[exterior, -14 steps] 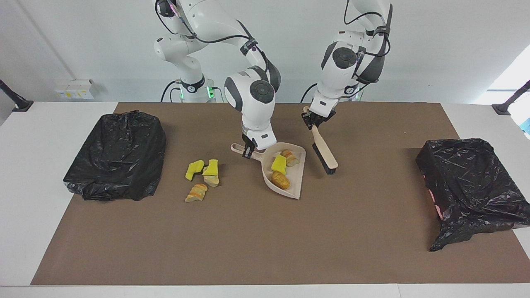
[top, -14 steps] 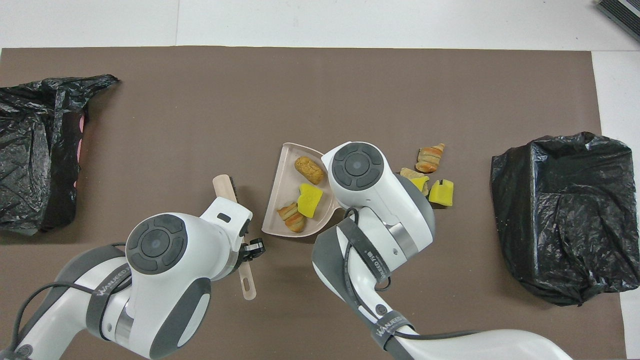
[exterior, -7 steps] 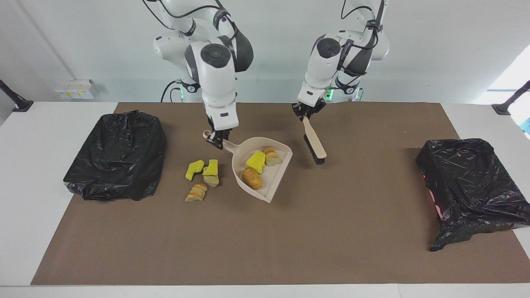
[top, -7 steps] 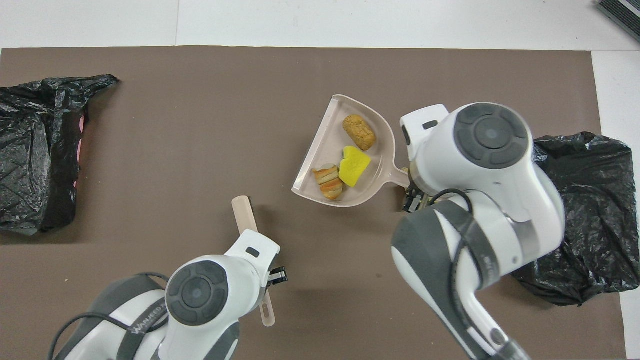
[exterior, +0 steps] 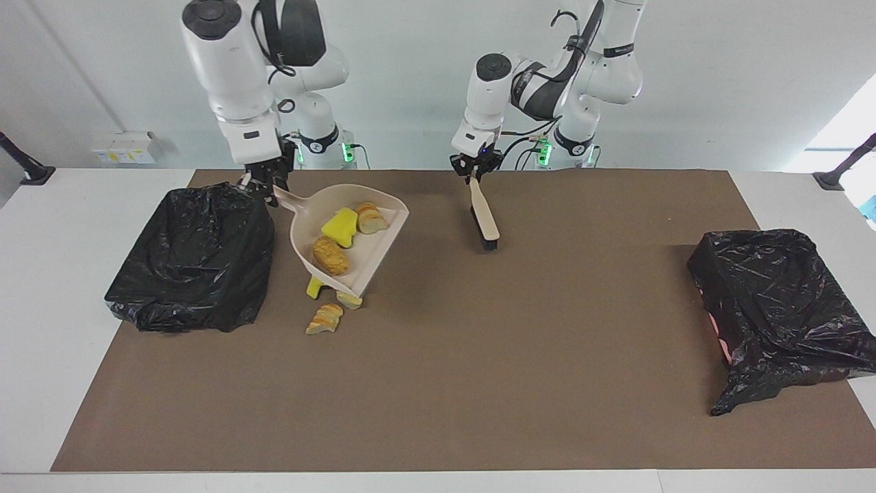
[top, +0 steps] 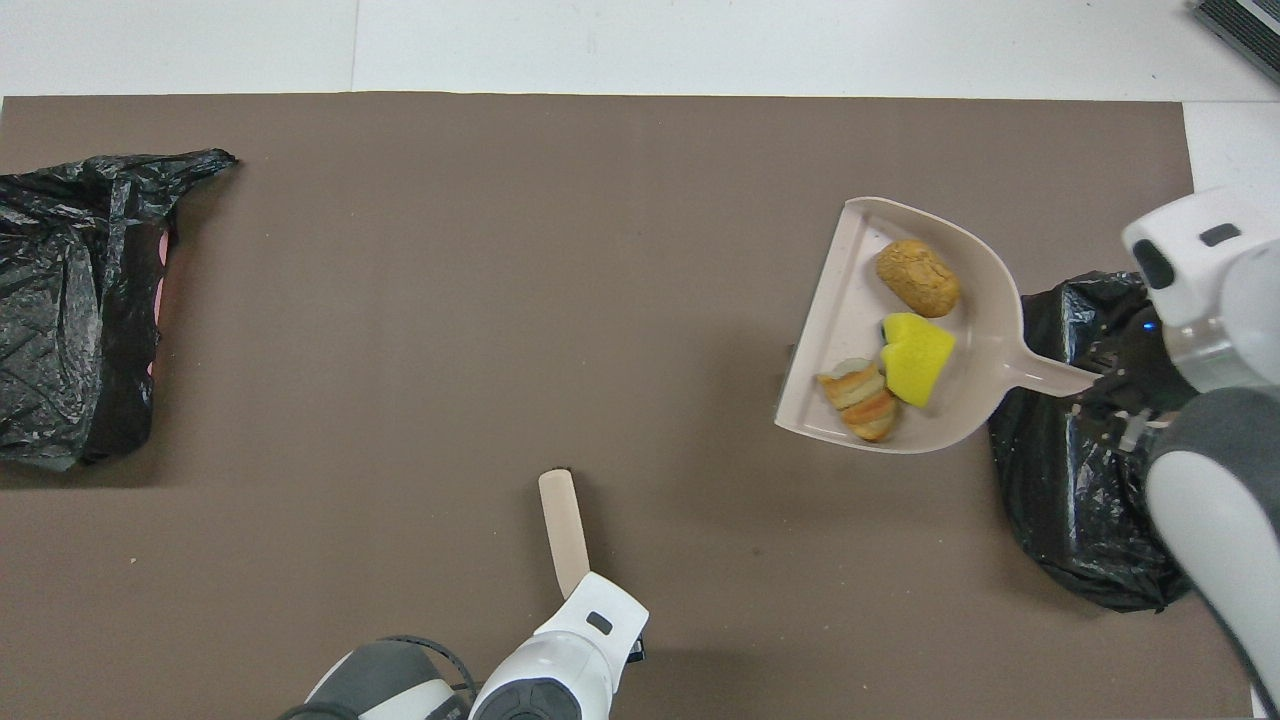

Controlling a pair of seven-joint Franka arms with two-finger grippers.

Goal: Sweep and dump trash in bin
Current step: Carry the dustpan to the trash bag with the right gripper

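The right end effector (exterior: 268,183) clamps a dustpan (exterior: 342,236) carrying three scraps (exterior: 330,255); the left end effector (exterior: 475,171) clamps one brush (exterior: 483,219).

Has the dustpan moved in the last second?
Yes. The dustpan, held by the right hand, has been lifted off the mat and carried toward the black bin at the right arm's end.

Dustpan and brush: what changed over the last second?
The right gripper, shut on the dustpan, lifted it with three scraps inside and carried it toward the bin at the right arm's end. The left gripper, shut on the brush, drew back toward the robots. No grip changed. Scraps on the mat and both bins stayed put.
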